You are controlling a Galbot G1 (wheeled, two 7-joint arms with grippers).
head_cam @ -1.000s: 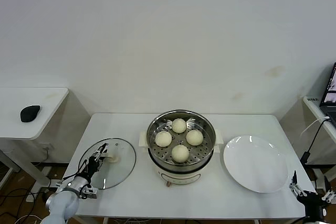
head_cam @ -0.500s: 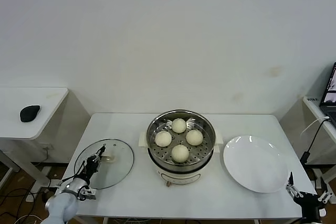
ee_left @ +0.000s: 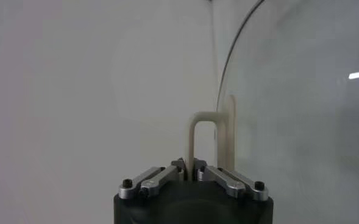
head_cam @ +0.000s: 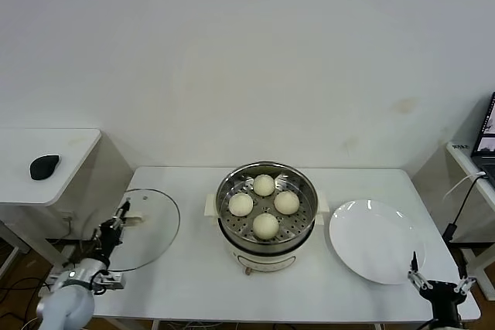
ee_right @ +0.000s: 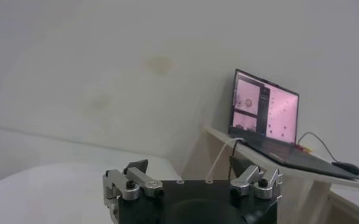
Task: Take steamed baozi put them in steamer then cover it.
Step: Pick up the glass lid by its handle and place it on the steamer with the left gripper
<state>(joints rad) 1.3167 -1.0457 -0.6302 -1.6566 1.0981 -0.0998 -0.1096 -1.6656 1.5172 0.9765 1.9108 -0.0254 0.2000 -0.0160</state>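
Note:
The steamer (head_cam: 267, 246) stands mid-table with four steamed baozi on its perforated tray: one at the back (head_cam: 264, 185), one on the left (head_cam: 240, 204), one on the right (head_cam: 286, 202) and one at the front (head_cam: 265, 225). My left gripper (head_cam: 116, 226) is shut on the cream handle (ee_left: 200, 131) of the glass cover (head_cam: 155, 226), which hangs tilted over the table's left edge. In the left wrist view the gripper (ee_left: 190, 165) pinches one leg of the handle, and the glass (ee_left: 295, 109) fills one side. My right gripper (head_cam: 437, 287) is open and empty by the front right corner.
A bare white plate (head_cam: 377, 239) lies right of the steamer and also shows in the right wrist view (ee_right: 45, 189). A side table at the left carries a black mouse (head_cam: 44, 166). A laptop (ee_right: 261, 112) sits on a desk at the right.
My left gripper has lifted the cover off the table, tilted it and carried it leftward. My right gripper has crept a little to the left along the front edge.

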